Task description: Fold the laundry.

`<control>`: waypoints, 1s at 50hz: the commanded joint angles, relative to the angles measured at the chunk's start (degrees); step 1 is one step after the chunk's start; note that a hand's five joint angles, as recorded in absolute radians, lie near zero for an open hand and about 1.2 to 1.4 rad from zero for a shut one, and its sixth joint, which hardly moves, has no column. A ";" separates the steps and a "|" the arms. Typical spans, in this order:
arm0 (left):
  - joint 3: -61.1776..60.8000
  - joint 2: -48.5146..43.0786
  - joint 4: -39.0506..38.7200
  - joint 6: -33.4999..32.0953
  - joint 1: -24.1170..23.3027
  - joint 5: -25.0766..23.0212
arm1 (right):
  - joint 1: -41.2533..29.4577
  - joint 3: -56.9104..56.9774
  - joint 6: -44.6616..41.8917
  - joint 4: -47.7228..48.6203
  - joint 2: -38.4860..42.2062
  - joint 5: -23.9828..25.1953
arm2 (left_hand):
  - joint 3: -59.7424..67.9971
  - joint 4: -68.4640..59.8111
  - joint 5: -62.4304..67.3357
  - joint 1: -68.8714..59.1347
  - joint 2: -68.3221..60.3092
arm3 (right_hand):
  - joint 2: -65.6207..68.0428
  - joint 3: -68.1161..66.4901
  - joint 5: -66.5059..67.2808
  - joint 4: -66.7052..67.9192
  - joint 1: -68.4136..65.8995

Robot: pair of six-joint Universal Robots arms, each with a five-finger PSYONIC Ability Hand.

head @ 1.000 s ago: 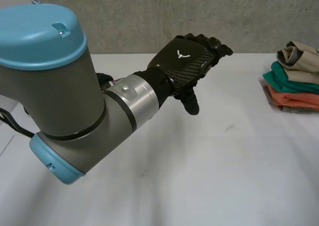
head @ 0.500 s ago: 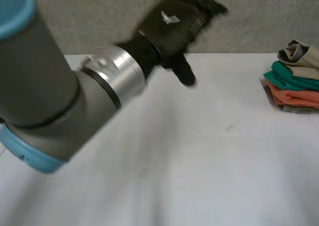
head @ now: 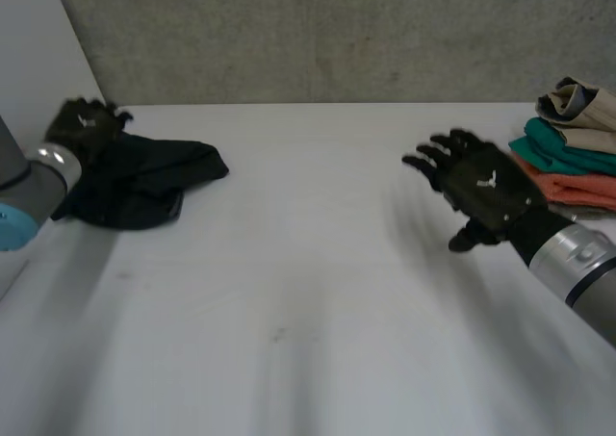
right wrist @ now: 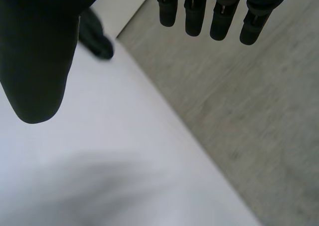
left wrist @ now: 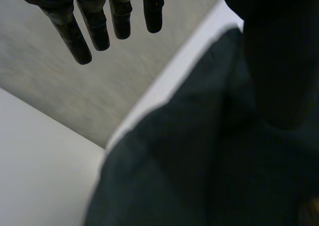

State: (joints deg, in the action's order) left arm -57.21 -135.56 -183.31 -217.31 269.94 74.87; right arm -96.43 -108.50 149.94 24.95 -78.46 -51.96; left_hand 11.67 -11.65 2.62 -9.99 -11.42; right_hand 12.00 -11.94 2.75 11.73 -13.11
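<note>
My left hand (head: 82, 128) now sits at the far left corner of the white table (head: 318, 292), at the outer edge of the crumpled black garment (head: 144, 186). Half a second ago that arm swung across the middle of the head view with the hand up against the grey concrete wall (head: 337, 41), hiding the garment from me. Now the arm is back at the left edge and the cloth lies in plain sight, bunched in a loose heap near the table's far edge. In the left wrist view the fingers (left wrist: 84, 31) are straight and released, clear of the cloth. The thumb (left wrist: 279, 61) reaches out over the dark fabric below the palm, and nothing is grasped.

My right hand (head: 476, 191) is new since the earlier frame. It hovers palm down over the right side of the table, just beside the stack of folded clothes (head: 568, 157) at the far right edge: beige on top, teal below, coral under that. Its fingers (right wrist: 224, 11) are straight, the thumb (right wrist: 40, 61) apart from them, holding nothing. The stack has not moved.
</note>
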 commanded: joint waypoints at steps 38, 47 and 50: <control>-3.88 5.51 3.22 29.84 -37.80 5.54 | 2.83 0.13 1.05 -3.33 -2.49 -15.72 | 60.52 -60.55 59.57 -62.20 -60.77 | -2.00 1.94 -2.75 -1.73 3.11; -0.97 6.09 8.06 28.00 -42.92 11.43 | 2.92 0.57 3.08 -3.59 -2.58 -15.72 | -1.12 1.09 -2.07 -0.56 0.87 | -2.00 1.94 -2.75 -1.73 3.11; -2.90 11.97 8.32 27.21 -40.47 13.81 | 2.83 1.01 3.08 -5.08 -2.84 -15.80 | -0.79 0.76 -1.74 -0.89 0.53 | -2.00 1.94 -2.75 -1.73 3.11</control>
State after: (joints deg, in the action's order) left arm -58.70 -130.78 -176.02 -188.75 226.96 84.82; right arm -93.53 -108.02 152.72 21.38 -81.00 -67.74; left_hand 12.25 -11.84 2.66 -11.49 -12.16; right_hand 12.01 -11.94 2.75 11.73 -13.11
